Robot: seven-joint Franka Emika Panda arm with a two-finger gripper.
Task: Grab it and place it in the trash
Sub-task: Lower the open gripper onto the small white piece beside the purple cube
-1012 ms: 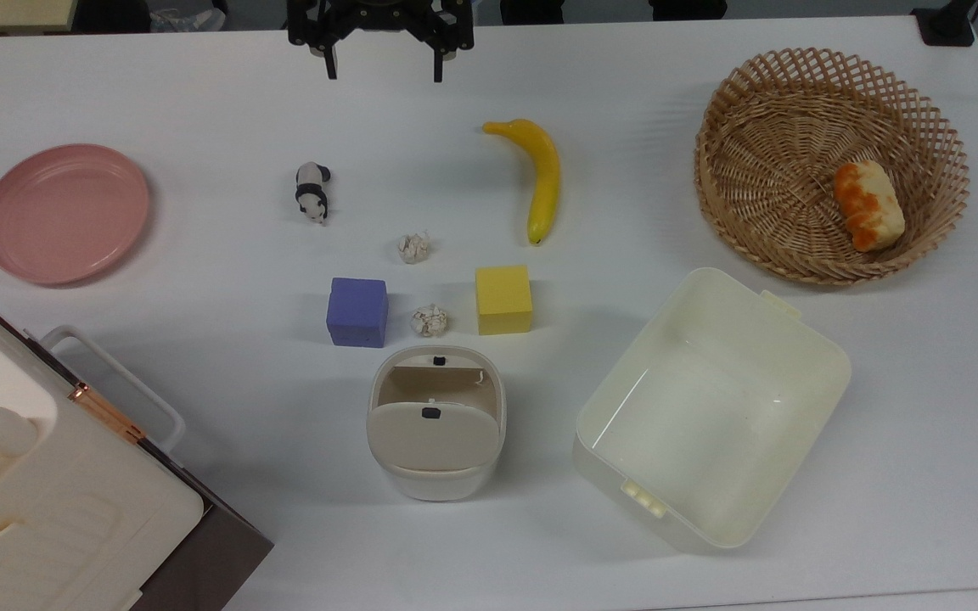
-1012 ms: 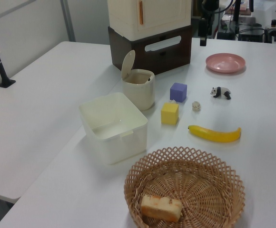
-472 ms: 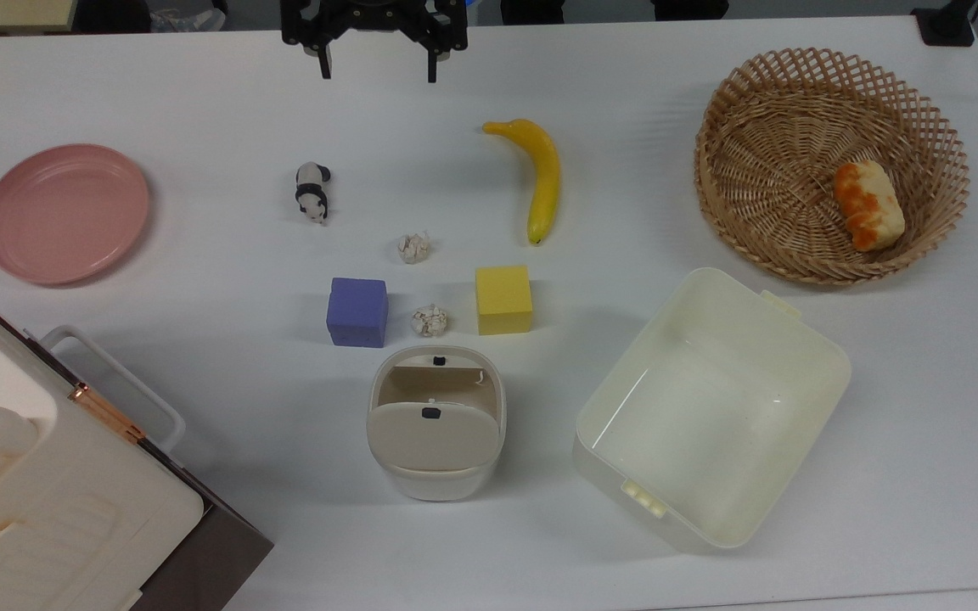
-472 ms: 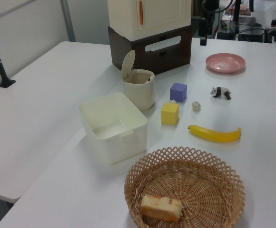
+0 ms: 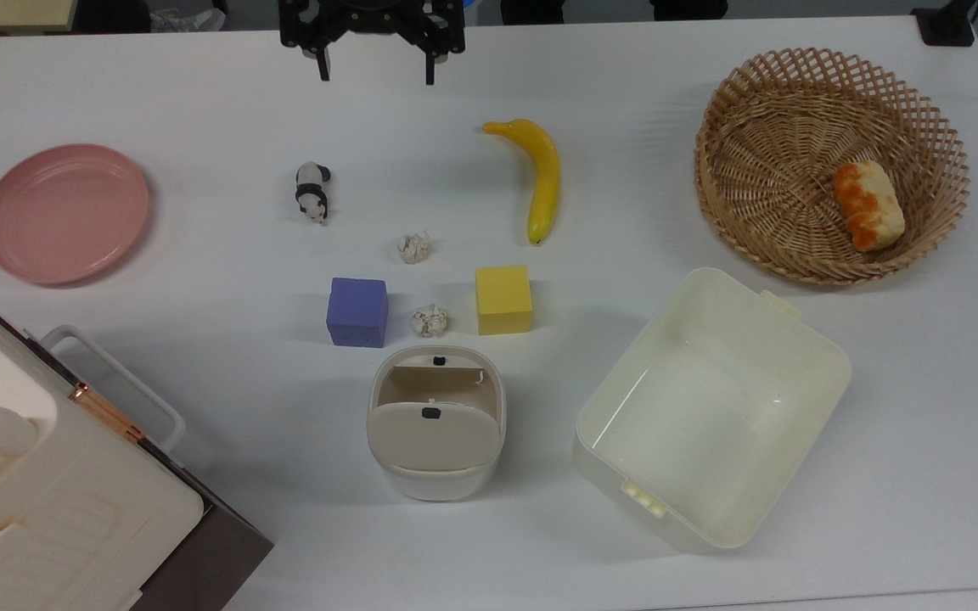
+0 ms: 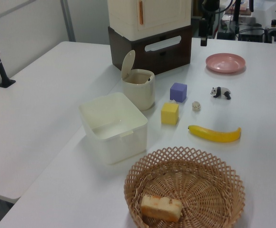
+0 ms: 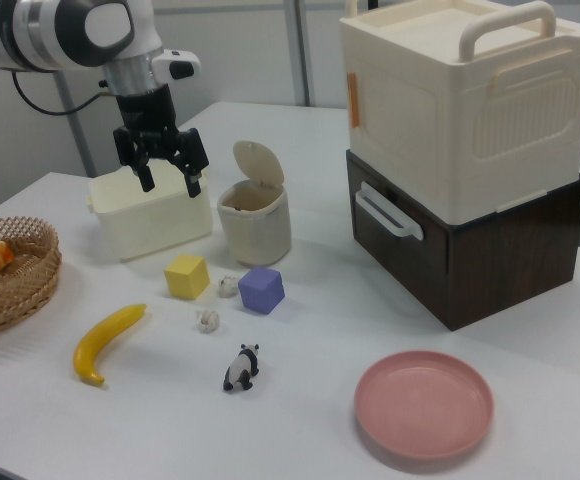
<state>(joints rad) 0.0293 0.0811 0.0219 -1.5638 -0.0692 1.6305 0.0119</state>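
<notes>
Hovering at the top view's far edge, your gripper has its fingers spread wide, holding nothing. Paper wad lies on the table between the panda and the banana tip, well apart from the gripper. Trash bin stands flap-up just beside the speckled wad.

Two paper wads, two cubes, apparently one banana, one basket.
</notes>
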